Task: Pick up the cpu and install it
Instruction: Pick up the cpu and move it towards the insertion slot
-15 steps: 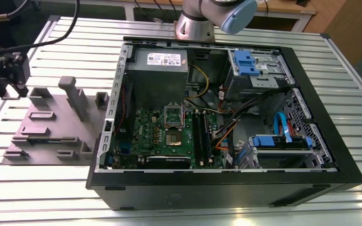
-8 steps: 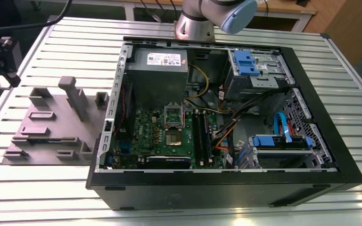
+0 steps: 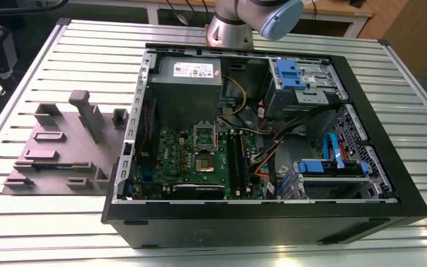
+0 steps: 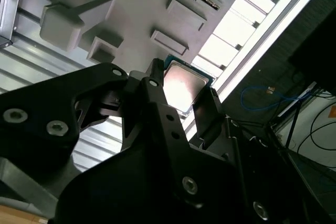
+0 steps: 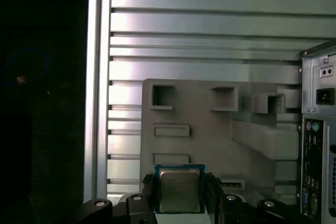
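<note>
The cpu [image 5: 179, 190], a small square chip with a silvery top and a thin greenish rim, sits between my two black fingers [image 5: 212, 192]. My gripper [image 5: 179, 191] is shut on it, one finger on each side edge. In the second wrist view the cpu [image 4: 185, 83] shows its shiny top, clamped by the gripper [image 4: 184, 92] above the grey parts holder [image 4: 147, 9]. In the exterior view the motherboard [image 3: 198, 164] lies inside the open computer case [image 3: 258, 217], its socket [image 3: 204, 162] near the middle, with the metal socket frame [image 3: 203, 133] flipped up.
The grey parts holder [image 3: 58, 144] with raised blocks and slots lies on the slatted metal table [image 3: 43, 222] at the exterior view's left of the case. Black memory sticks [image 3: 237, 158], cables and blue drive brackets [image 3: 332, 167] crowd the case. The arm's base [image 3: 232, 28] stands behind it.
</note>
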`<state>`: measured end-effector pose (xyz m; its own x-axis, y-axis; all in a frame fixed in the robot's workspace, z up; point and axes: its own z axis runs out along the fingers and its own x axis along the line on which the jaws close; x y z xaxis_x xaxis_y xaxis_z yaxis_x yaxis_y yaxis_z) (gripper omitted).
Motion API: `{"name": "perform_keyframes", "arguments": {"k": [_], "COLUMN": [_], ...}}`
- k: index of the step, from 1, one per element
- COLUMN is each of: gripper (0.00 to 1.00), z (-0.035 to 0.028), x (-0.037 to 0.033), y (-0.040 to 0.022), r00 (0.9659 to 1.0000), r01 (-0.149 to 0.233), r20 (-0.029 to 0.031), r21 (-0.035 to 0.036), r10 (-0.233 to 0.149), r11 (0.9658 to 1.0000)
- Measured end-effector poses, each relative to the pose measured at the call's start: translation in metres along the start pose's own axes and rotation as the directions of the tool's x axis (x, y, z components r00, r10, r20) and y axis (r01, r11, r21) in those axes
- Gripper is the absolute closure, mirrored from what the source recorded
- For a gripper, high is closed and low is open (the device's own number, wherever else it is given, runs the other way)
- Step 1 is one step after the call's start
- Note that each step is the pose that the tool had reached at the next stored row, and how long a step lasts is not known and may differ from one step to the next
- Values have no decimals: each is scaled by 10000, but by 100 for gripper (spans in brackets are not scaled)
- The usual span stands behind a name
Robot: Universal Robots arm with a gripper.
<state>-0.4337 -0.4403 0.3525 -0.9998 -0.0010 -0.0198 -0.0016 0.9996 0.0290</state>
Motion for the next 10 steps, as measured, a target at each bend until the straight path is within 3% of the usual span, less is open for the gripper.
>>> {"name": "perform_keyframes", "arguments": {"k": [4,10], "gripper": [53,53], "z": [-80,-148], "x": [-2,-3], "y": [2,4], "r00": [10000,10000], "r01": [0,0], "r20": [0,2], "r21": [0,-1], "r10": [0,0], "r11": [10000,10000]}}
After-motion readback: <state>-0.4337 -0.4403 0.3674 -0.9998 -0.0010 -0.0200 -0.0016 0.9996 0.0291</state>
